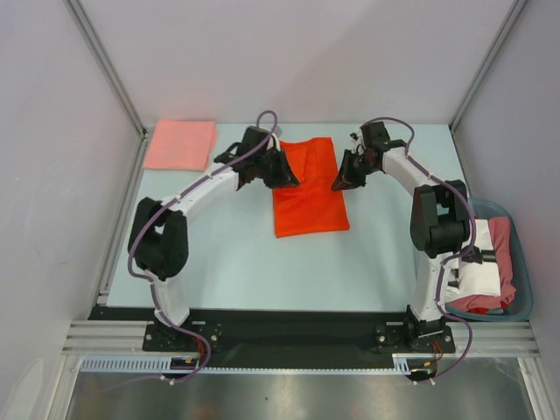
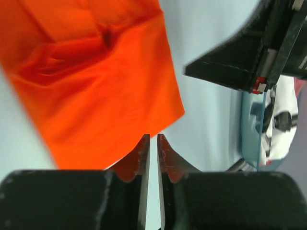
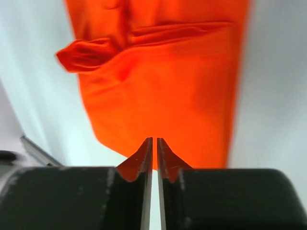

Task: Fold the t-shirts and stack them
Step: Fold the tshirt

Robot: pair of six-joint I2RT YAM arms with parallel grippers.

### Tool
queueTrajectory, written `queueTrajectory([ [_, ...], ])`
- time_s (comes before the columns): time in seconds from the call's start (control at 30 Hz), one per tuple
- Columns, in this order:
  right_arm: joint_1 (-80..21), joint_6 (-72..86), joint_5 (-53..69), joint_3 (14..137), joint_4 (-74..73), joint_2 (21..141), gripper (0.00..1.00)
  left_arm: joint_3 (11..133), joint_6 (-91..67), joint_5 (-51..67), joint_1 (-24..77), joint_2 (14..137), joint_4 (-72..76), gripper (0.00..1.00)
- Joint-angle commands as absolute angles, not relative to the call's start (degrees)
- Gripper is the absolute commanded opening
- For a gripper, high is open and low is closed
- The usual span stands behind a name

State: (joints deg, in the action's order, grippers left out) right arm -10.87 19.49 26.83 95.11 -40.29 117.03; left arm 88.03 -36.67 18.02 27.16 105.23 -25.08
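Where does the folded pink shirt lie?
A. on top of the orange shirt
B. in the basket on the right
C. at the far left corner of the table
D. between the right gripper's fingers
C: the pink shirt lies flat at the far left corner of the table, apart from the orange shirt in the middle.

Orange t-shirt lies flat on the desk right between the left tool and right tool, folded into a long strip (creased, with a bunched bit sticking out one side). Pink t-shirt, folded neat and flat, sits well off to the left tool's left. White and red shirts lie crumpled well to the right tool's right, nearer the arm bases.
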Motion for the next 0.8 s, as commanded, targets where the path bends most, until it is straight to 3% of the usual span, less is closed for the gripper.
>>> queueTrajectory([
  [0.0,-12.92,24.24,34.0,90.63,-24.92,115.92,0.1,84.64,-38.58,24.34,29.88,110.9,-14.26,0.13],
  [0.2,-13.18,33.13,39.2,87.72,-12.15,121.1,0.02,87.26,-39.64,27.42,29.79,118.55,-8.7,0.08],
  [0.77,-10.72,41.48,42.54,89.03,4.48,132.53,0.0,90.53,-39.81,33.04,22.77,129.55,-0.45,0.07],
])
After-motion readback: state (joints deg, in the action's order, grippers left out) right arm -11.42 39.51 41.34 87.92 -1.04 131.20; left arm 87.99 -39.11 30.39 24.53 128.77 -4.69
